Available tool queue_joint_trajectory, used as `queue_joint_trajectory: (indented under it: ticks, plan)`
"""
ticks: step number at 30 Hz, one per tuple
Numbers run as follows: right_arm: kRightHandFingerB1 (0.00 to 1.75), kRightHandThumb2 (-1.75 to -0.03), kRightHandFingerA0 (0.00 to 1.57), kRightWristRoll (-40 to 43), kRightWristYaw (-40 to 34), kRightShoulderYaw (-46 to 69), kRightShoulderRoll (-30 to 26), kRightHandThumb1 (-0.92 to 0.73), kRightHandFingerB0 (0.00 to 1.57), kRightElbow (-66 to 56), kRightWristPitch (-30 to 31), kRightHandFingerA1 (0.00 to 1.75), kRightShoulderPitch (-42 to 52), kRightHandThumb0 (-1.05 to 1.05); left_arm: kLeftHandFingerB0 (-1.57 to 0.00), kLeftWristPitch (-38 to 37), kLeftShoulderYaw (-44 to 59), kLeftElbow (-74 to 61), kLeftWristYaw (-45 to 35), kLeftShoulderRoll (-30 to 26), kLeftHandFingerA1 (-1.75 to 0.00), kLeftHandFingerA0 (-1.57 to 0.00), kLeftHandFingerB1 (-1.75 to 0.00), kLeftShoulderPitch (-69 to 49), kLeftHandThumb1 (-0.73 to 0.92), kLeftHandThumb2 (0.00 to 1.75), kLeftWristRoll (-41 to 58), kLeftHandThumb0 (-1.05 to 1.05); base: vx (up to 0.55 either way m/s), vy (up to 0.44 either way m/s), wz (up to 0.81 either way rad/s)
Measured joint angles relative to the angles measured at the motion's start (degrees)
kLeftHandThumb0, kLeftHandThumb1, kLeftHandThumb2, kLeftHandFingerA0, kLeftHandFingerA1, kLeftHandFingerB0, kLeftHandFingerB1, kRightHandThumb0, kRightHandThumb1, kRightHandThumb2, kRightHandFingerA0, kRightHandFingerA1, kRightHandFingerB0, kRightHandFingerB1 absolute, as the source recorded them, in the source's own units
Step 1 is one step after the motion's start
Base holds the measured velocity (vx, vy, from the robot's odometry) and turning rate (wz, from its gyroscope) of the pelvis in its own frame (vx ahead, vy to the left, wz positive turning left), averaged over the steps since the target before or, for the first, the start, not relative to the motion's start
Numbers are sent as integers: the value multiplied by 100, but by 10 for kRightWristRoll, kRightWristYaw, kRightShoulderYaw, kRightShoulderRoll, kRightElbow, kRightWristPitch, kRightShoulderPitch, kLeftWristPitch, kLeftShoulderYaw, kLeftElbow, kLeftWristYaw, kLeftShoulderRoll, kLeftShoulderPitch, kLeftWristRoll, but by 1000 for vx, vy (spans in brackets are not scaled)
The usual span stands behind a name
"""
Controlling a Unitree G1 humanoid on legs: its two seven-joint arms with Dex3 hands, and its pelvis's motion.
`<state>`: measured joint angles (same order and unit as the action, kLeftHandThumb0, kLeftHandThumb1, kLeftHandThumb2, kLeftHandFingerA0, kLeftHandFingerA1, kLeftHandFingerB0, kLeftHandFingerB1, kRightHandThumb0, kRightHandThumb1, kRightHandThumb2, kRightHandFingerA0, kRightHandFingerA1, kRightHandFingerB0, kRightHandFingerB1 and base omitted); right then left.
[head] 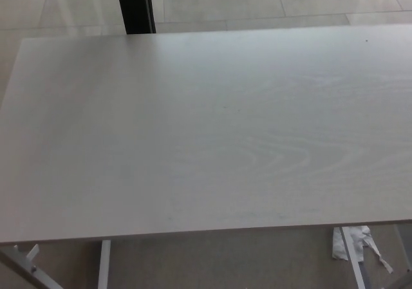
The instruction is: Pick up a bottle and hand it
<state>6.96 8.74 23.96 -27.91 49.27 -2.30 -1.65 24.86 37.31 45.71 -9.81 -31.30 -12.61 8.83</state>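
A pale wood-grain table [206,134] fills most of the head view. No bottle shows anywhere in the picture. Neither of my hands nor any part of my arms comes into the picture.
A dark vertical post [134,6] stands behind the table's far edge at the upper left. White table legs [103,263] show below the near edge at the left. A crumpled white scrap [351,241] lies on the floor at the lower right, beside another leg.
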Motion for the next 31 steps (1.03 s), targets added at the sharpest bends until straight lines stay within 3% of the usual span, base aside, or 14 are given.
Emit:
queue_joint_trajectory:
  ticks: [1,3,4,5,10,11,13,14,15,16,17,27,28,31]
  plan:
    - [64,-58,109,0,0,0,0,-58,43,0,0,134,0,-66,-29,-8,0,7,-6,0,-94,-76,-41,0,55,56,2,-64,0,0,0]
    - [63,-58,108,0,0,0,0,-58,42,2,0,133,1,-66,-30,-22,0,25,-17,-1,-81,-61,-52,3,45,83,5,-69,0,0,0]
    - [63,-58,107,0,0,0,0,-58,43,2,0,130,2,-66,-35,-28,0,32,-22,-1,-80,-61,-43,4,53,60,6,-69,0,0,0]
    - [65,-58,111,0,0,0,0,-58,43,2,0,130,3,-64,-30,-37,1,40,-28,-1,-76,-46,-51,5,48,88,8,-76,0,0,0]
    - [65,-58,111,0,0,1,0,-59,42,3,0,130,9,-64,-24,-72,-4,64,-57,-7,-76,-49,-51,8,44,86,13,-72,0,0,0]
    - [65,-57,113,0,0,1,-1,-59,42,4,0,127,10,-65,-29,-80,-5,68,-64,-10,-75,-42,-42,10,57,56,14,-65,0,0,0]
    - [64,-57,112,1,1,2,-4,-59,41,4,0,125,12,-66,-28,-96,-7,73,-77,-16,-76,-45,-42,11,56,57,16,-65,0,0,0]
    - [64,-58,109,1,1,2,-7,-59,42,3,1,128,14,-66,-25,-103,-8,75,-83,-20,-76,-48,-50,11,46,86,18,-74,0,0,0]
    - [64,-58,109,1,1,2,-10,-59,42,3,1,128,15,-66,-25,-111,-8,78,-89,-25,-76,-48,-50,11,46,86,20,-74,0,0,0]
    - [65,-58,109,1,1,3,-13,-59,42,5,1,132,15,-67,-29,-119,-8,85,-95,-28,-75,-39,-42,12,58,57,22,-66,0,0,0]
    - [64,-57,108,2,1,4,-14,-59,43,6,1,123,16,-67,-23,-126,-8,91,-99,-30,-77,-49,-51,13,44,85,24,-73,0,0,0]
    - [65,-58,107,3,2,8,-15,-59,41,7,6,126,19,-66,-38,-159,-9,117,-130,-32,-74,-47,-55,17,36,82,40,-64,0,0,0]
    - [64,-58,108,3,2,7,-15,-59,40,7,7,128,19,-66,-50,-162,-8,117,-132,-33,-75,-59,-44,17,45,54,42,-65,0,0,0]
    - [62,-58,105,3,2,6,-15,-59,40,7,7,134,21,-66,-53,-166,-8,117,-134,-33,-76,-65,-56,16,37,80,48,-67,0,0,0]
